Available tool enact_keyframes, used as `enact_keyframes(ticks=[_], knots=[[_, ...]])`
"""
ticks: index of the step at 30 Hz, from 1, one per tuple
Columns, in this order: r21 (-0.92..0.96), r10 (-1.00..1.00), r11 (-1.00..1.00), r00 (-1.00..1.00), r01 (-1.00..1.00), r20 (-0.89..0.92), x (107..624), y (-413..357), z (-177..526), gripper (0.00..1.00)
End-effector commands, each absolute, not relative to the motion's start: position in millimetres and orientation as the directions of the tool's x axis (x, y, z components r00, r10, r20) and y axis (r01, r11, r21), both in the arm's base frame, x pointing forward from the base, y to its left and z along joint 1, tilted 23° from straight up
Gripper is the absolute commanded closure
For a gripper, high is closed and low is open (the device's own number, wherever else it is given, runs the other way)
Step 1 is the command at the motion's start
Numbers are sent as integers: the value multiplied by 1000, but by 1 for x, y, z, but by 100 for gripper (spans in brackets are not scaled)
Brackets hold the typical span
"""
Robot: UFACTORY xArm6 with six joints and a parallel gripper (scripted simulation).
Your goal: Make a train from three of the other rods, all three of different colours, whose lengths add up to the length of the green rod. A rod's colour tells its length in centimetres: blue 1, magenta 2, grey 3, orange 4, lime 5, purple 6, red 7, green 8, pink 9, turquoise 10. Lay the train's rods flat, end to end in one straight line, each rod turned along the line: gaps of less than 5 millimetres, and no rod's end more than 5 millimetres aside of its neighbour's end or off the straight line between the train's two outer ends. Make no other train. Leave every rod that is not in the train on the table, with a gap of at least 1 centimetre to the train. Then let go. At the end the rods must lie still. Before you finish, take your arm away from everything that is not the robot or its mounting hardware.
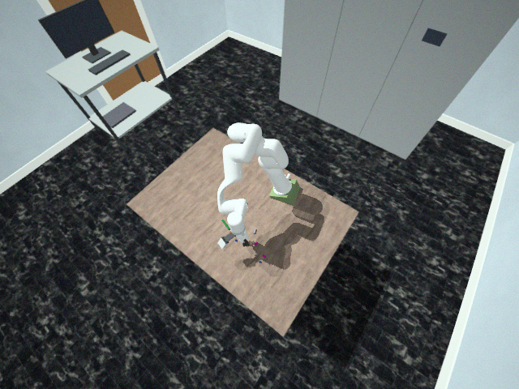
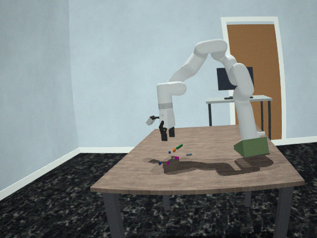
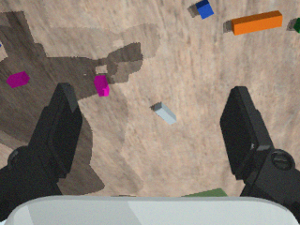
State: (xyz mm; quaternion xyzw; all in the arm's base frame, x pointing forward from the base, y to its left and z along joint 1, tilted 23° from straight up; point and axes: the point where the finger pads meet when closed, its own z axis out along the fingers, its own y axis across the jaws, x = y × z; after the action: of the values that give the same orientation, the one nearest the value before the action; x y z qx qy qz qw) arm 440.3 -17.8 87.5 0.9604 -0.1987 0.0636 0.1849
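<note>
My gripper is open and empty, hanging above the table. In the wrist view its fingers frame a short grey rod that lies flat on the table below them. A magenta rod lies left of the grey one, in the arm's shadow, and a second magenta rod lies farther left. A blue cube and an orange rod lie at the upper right. The green rod lies past the orange rod; only its tip shows in the wrist view.
A second blue cube lies near the arm's shadow on the table's left side. The robot's green base stands at the far right of the table. The grey rod lies towards the base.
</note>
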Motion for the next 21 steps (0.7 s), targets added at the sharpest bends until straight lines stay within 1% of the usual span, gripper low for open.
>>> enact_keyframes(ticks=[1, 3, 5, 7, 12, 20, 21], knots=[[298, -490, -779, 832, -552, 260, 444, -15, 90, 0], [281, -538, -747, 796, -603, 278, 444, -14, 91, 0], [281, -538, -747, 796, -603, 278, 444, -14, 91, 0], [247, -620, -680, 722, -690, 309, 446, -12, 92, 0], [200, -712, -583, 613, -788, 341, 448, -9, 93, 0], [109, -834, -389, 400, -915, 379, 451, -5, 95, 0], [109, -834, -389, 400, -915, 379, 451, -5, 95, 0]])
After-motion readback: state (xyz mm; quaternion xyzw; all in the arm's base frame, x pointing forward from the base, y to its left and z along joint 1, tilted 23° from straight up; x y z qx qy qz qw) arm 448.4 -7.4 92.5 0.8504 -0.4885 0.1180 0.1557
